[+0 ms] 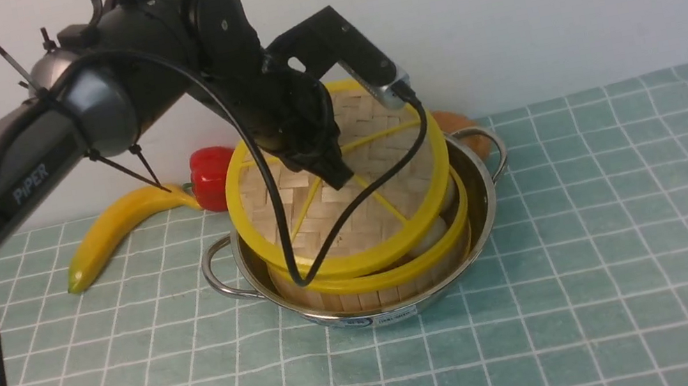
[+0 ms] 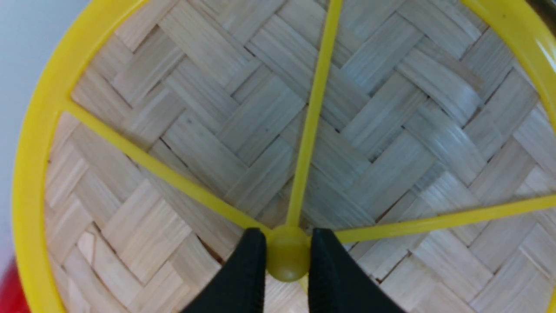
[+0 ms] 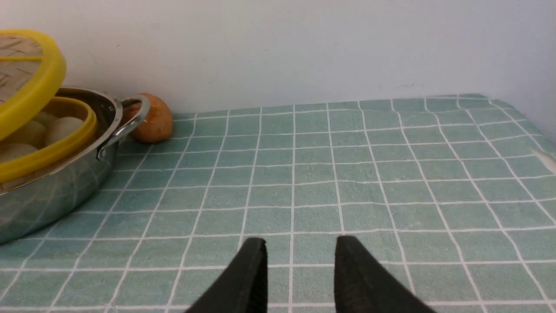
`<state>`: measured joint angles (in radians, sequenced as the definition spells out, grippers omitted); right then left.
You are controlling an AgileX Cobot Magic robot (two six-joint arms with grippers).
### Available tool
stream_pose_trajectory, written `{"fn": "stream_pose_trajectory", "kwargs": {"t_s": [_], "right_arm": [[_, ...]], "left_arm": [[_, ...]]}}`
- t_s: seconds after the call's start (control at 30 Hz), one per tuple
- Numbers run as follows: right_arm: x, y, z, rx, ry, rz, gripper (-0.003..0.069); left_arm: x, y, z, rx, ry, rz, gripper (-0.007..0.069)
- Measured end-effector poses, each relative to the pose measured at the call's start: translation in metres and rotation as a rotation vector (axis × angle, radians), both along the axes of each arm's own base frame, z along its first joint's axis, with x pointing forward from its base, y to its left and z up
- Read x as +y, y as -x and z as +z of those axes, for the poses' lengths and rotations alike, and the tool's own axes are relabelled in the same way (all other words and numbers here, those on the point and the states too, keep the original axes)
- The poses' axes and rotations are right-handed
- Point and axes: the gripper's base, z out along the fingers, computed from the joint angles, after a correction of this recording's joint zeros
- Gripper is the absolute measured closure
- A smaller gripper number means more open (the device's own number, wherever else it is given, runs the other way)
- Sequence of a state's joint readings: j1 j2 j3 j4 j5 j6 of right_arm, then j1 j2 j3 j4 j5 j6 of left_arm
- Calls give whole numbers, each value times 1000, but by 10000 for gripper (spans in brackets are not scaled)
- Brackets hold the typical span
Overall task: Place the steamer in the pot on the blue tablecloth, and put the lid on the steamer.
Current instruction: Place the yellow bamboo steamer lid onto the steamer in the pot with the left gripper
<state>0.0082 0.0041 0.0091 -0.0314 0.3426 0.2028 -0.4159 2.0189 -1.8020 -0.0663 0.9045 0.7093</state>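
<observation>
The shiny pot [image 1: 479,197] stands on the blue tablecloth [image 1: 606,232] with the bamboo steamer [image 1: 368,288] sitting inside it; white buns [image 3: 61,128] lie in the steamer [image 3: 56,148]. My left gripper [image 1: 341,176] is shut on the lid's central yellow knob [image 2: 287,256]. The woven lid [image 1: 320,218] hangs tilted just above the steamer, its near edge low over the steamer's rim. In the left wrist view the lid [image 2: 243,130] fills the frame. My right gripper [image 3: 297,250] stands open over bare cloth to the right of the pot [image 3: 52,195], out of the front view.
A yellow banana [image 1: 110,230] and a red pepper [image 1: 210,174] lie behind the pot on the left. A brown rounded object [image 3: 150,118] sits by the pot's far right handle [image 3: 130,121]. A white wall stands behind the cloth.
</observation>
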Motion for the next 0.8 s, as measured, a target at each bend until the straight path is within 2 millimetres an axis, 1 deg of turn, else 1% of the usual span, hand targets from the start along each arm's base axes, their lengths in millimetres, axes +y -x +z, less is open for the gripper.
{"fn": "stream_pose_trajectory", "kwargs": {"t_s": [0.5,0.57,0.8], "right_arm": [[0,0,0,0,-1,0,419],[0,0,0,0,-1,0,419],[0,0,0,0,-1,0,419]], "left_arm": [[0,1,2,1,1,-4,509],[1,2,6,0,4,-1,509],[7,19,32,18,5,2,509]]}}
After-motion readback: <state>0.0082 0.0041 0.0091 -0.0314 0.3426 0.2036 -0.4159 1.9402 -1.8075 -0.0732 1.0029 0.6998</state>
